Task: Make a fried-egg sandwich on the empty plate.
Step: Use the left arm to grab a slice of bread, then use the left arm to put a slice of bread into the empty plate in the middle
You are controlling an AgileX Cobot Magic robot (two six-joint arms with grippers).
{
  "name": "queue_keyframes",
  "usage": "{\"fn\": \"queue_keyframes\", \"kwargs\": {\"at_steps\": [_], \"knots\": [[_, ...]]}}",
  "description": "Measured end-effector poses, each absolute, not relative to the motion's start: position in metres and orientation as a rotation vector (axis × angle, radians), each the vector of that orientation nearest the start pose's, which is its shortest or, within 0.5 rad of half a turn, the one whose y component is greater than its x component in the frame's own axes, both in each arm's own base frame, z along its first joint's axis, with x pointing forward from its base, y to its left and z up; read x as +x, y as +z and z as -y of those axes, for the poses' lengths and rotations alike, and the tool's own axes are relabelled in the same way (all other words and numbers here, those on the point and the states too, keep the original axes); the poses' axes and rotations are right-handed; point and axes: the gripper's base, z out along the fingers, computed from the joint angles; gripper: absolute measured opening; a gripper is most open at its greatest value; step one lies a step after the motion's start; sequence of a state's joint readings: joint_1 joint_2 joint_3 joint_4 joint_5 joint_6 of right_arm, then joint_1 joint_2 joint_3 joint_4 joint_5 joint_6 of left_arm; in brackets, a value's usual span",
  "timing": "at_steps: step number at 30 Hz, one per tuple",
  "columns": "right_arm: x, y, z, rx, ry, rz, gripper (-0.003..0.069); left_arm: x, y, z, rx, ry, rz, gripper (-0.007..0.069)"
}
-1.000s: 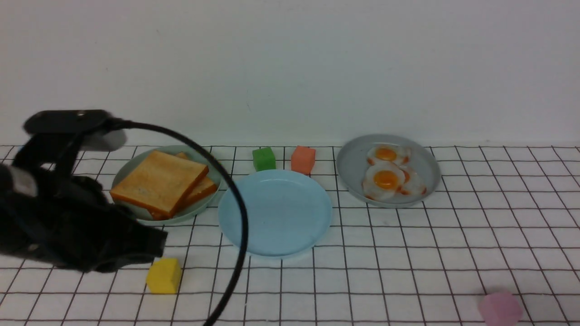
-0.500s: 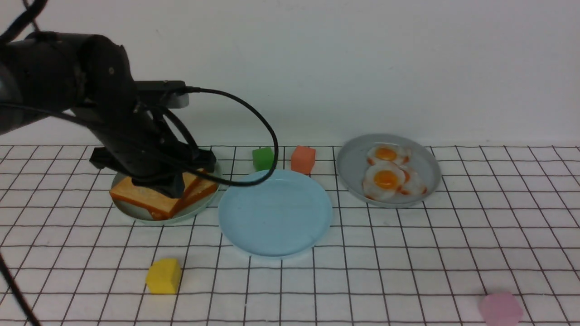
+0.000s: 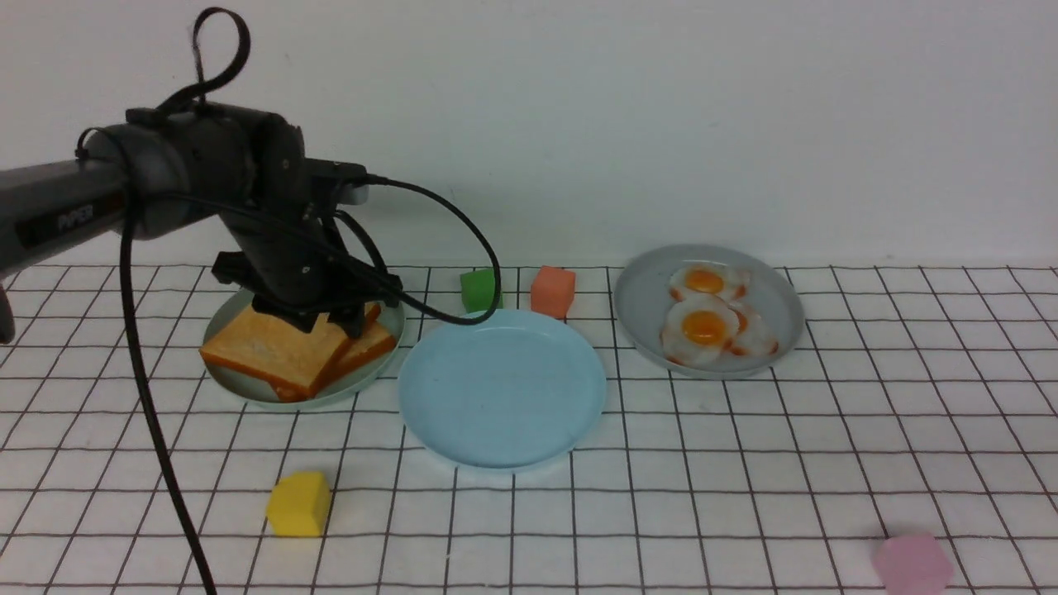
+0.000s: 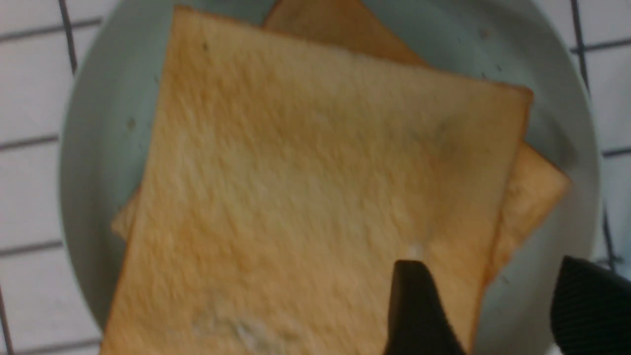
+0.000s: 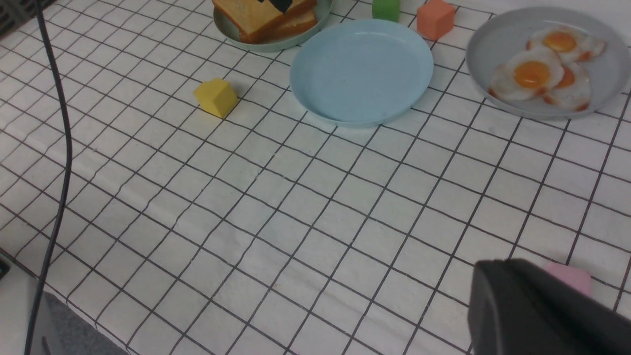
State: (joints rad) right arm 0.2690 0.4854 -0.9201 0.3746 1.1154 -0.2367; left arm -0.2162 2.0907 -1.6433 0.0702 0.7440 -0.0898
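- White cloth ruled with a black grid [image 3: 744, 463] covers the table, and a plain white wall [image 3: 661, 124] stands behind it.
- At far left the black left arm [image 3: 165, 182] reaches in. Its left gripper [image 3: 326, 321] hangs low over the toast with jaws spread wide. In the left wrist view, one finger [image 4: 419, 305] is over the top slice and the other is past its edge, above the plate.
- Two square golden-brown toast slices [image 3: 273, 351] lie stacked and skewed on a round pale mint-green plate [image 3: 248, 395].
- A small yellow block [image 3: 298, 503] lies nearer the robot, apart from the plates.
- The round light sky-blue plastic plate [image 3: 502, 388] sits in the middle, just beside the mint-green plate, its surface bare.
- A green cube [image 3: 480, 289] and an orange cube [image 3: 552, 291] stand just behind it.
- To the right, a round grey plate [image 3: 640, 297] carries overlapping glossy white fried eggs [image 3: 704, 326] with orange yolks.
- A pink block [image 3: 912, 564] lies at the near right.
- The right gripper [image 5: 537, 305] shows only as a dark shape in its wrist view, near the pink block; its jaws are closed.
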Motion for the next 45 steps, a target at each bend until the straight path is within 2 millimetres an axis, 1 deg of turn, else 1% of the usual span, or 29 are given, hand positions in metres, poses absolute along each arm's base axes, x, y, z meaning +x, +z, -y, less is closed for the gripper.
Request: {"fn": "queue_keyframes", "kwargs": {"at_steps": [2, 5, 9, 12, 16, 17, 18, 20, 21, 22, 23, 24, 26, 27, 28, 30, 31, 32, 34, 35, 36, 37, 38, 40, 41, 43, 44, 45], "knots": [[0.038, 0.387, -0.041, -0.55, 0.477, -2.065, 0.0006, 0.452, 0.19, 0.093, 0.249, 0.012, -2.648, 0.0431], [0.038, 0.387, -0.041, -0.551, 0.476, -2.065, 0.0007, 0.456, 0.177, 0.093, 0.272, 0.039, -2.655, 0.0437], [0.038, 0.387, -0.041, -0.551, 0.476, -2.066, 0.0009, 0.458, 0.174, 0.093, 0.28, 0.046, -2.66, 0.0421], [0.038, 0.387, -0.041, -0.551, 0.476, -2.066, 0.0011, 0.459, 0.171, 0.093, 0.287, 0.055, -2.665, 0.0391], [0.037, 0.386, -0.042, -0.555, 0.479, -2.073, 0.0013, 0.458, 0.172, 0.092, 0.296, 0.064, -2.675, 0.0246], [0.037, 0.386, -0.042, -0.555, 0.481, -2.074, 0.0014, 0.458, 0.173, 0.092, 0.292, 0.06, -2.675, 0.0232], [0.037, 0.386, -0.042, -0.558, 0.482, -2.079, 0.0014, 0.458, 0.174, 0.093, 0.289, 0.048, -2.675, 0.0169], [0.036, 0.385, -0.042, -0.561, 0.483, -2.086, 0.0014, 0.456, 0.18, 0.095, 0.282, 0.034, -2.669, 0.0067], [0.036, 0.385, -0.042, -0.563, 0.483, -2.088, 0.0014, 0.455, 0.184, 0.095, 0.28, 0.031, -2.666, 0.0036], [0.036, 0.385, -0.042, -0.564, 0.483, -2.09, 0.0014, 0.454, 0.185, 0.095, 0.28, 0.031, -2.668, 0.0025], [0.036, 0.384, -0.042, -0.567, 0.483, -2.096, 0.0014, 0.45, 0.196, 0.094, 0.274, 0.028, -2.662, 0.0008], [0.036, 0.384, -0.042, -0.568, 0.483, -2.097, 0.0014, 0.449, 0.197, 0.093, 0.274, 0.029, -2.664, 0.0008], [0.035, 0.384, -0.042, -0.571, 0.484, -2.104, 0.0014, 0.44, 0.227, 0.096, 0.273, 0.017, -2.628, 0.0008], [0.035, 0.384, -0.042, -0.571, 0.484, -2.105, 0.0015, 0.439, 0.229, 0.097, 0.276, 0.017, -2.624, 0.0008], [0.035, 0.384, -0.042, -0.572, 0.484, -2.106, 0.0016, 0.432, 0.247, 0.103, 0.293, 0.005, -2.59, 0.0008], [0.035, 0.384, -0.042, -0.572, 0.484, -2.105, 0.0018, 0.418, 0.272, 0.121, 0.344, -0.02, -2.536, 0.0008], [0.035, 0.384, -0.042, -0.572, 0.484, -2.105, 0.0018, 0.416, 0.274, 0.126, 0.358, -0.025, -2.532, 0.0008], [0.035, 0.384, -0.042, -0.571, 0.483, -2.105, 0.0017, 0.406, 0.282, 0.143, 0.411, -0.046, -2.513, 0.0008], [0.035, 0.384, -0.042, -0.573, 0.482, -2.104, 0.002, 0.395, 0.285, 0.167, 0.487, -0.071, -2.505, 0.0008], [0.035, 0.384, -0.042, -0.574, 0.482, -2.104, 0.002, 0.391, 0.285, 0.175, 0.513, -0.078, -2.506, 0.0008], [0.035, 0.384, -0.042, -0.575, 0.481, -2.104, 0.0021, 0.38, 0.28, 0.199, 0.592, -0.1, -2.508, 0.0008], [0.035, 0.384, -0.042, -0.575, 0.48, -2.104, 0.0022, 0.378, 0.277, 0.207, 0.617, -0.105, -2.508, 0.0008], [0.035, 0.384, -0.042, -0.575, 0.48, -2.104, 0.0022, 0.372, 0.272, 0.221, 0.663, -0.113, -2.503, 0.0008], [0.035, 0.384, -0.042, -0.575, 0.48, -2.104, 0.0023, 0.368, 0.263, 0.236, 0.719, -0.111, -2.497, 0.0008], [0.035, 0.384, -0.042, -0.575, 0.48, -2.104, 0.0025, 0.366, 0.255, 0.245, 0.754, -0.105, -2.493, 0.0008], [0.035, 0.384, -0.042, -0.575, 0.48, -2.104, 0.0025, 0.366, 0.249, 0.251, 0.778, -0.1, -2.486, 0.0008], [0.035, 0.384, -0.042, -0.576, 0.48, -2.105, 0.0025, 0.367, 0.239, 0.257, 0.801, -0.094, -2.485, 0.0011], [0.035, 0.384, -0.042, -0.576, 0.48, -2.105, 0.0027, 0.368, 0.233, 0.259, 0.806, -0.092, -2.485, 0.0018]]}}
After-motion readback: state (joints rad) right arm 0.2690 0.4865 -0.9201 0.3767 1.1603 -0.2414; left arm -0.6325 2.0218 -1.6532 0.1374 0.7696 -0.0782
